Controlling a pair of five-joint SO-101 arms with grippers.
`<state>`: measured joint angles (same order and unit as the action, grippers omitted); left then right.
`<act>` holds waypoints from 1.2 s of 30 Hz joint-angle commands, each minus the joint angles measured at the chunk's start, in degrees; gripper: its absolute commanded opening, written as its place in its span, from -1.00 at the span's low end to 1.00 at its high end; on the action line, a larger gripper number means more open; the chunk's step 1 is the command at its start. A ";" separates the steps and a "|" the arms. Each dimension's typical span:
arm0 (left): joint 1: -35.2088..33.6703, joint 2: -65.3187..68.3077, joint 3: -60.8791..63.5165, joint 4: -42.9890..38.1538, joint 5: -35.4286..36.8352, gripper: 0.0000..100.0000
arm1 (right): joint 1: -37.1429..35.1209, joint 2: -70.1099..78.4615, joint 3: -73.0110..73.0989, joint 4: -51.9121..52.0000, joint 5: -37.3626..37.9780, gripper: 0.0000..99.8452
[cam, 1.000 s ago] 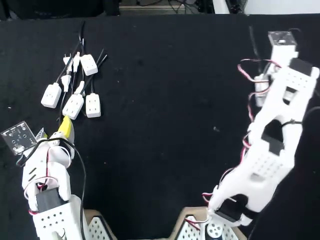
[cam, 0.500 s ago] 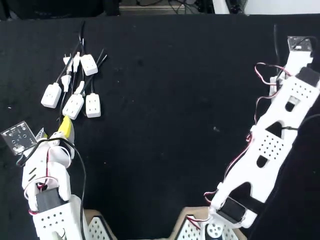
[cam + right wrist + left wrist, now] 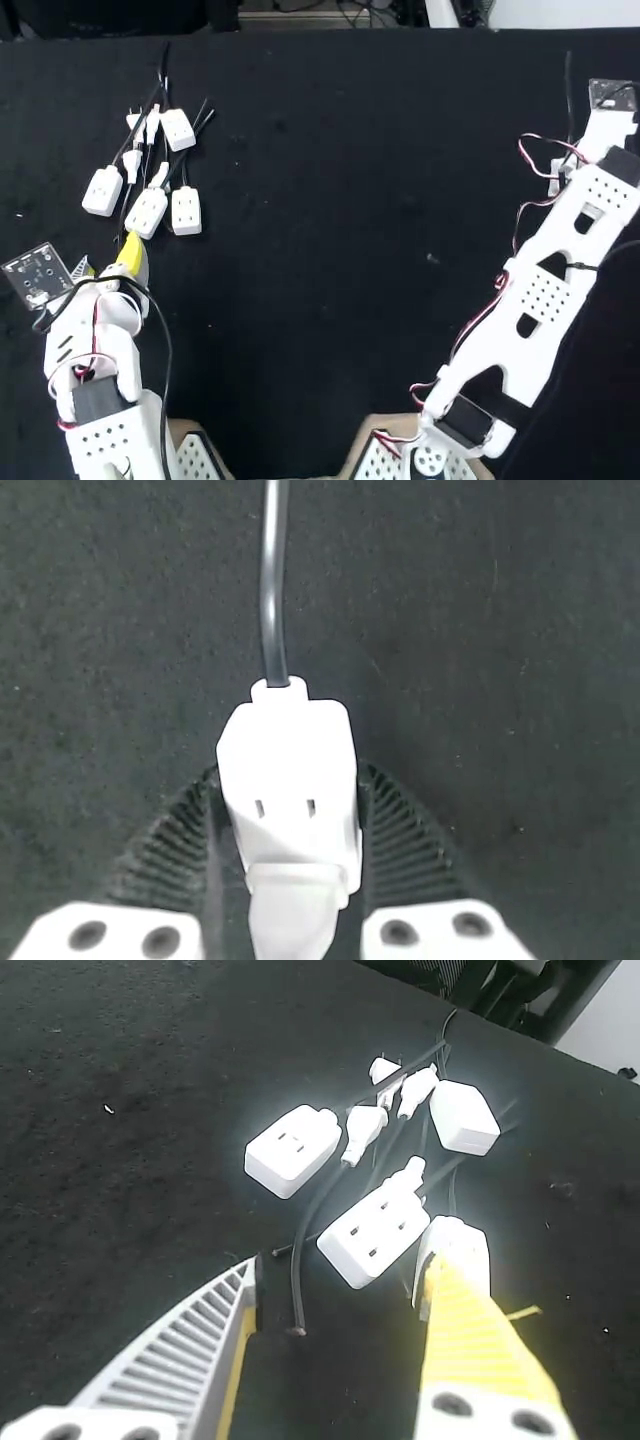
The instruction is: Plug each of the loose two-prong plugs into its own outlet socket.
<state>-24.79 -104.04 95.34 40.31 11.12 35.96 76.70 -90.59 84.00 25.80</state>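
Observation:
Several white outlet sockets and loose two-prong plugs lie in a cluster with black cords at the table's far left. Among them are a single socket, a double socket and a small plug. My left gripper is open just short of the cluster, its yellow finger beside another socket. My right gripper is shut on a white outlet socket whose black cord runs away from it. The right arm stretches to the far right.
The table top is black cloth. A black cord lies beyond the right arm's tip near the far right edge. A square board sticks out beside the left arm. The arms' bases sit at the near edge.
The right arm has stretched out and swung toward the table's far right edge. The left arm and the cluster of sockets and plugs have stayed put.

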 commanded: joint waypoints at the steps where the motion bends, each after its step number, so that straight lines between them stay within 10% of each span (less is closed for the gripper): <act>1: 0.75 -0.35 -2.59 -1.41 0.18 -0.47 | 1.58 -1.01 -0.57 -1.41 -0.26 -0.97; 36: 0.75 -0.35 -2.68 -1.41 0.18 -0.47 | -4.40 -10.68 -5.05 0.97 -2.20 -0.40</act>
<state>-24.79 -104.04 95.34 40.31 11.12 33.32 73.45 -92.70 83.91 24.04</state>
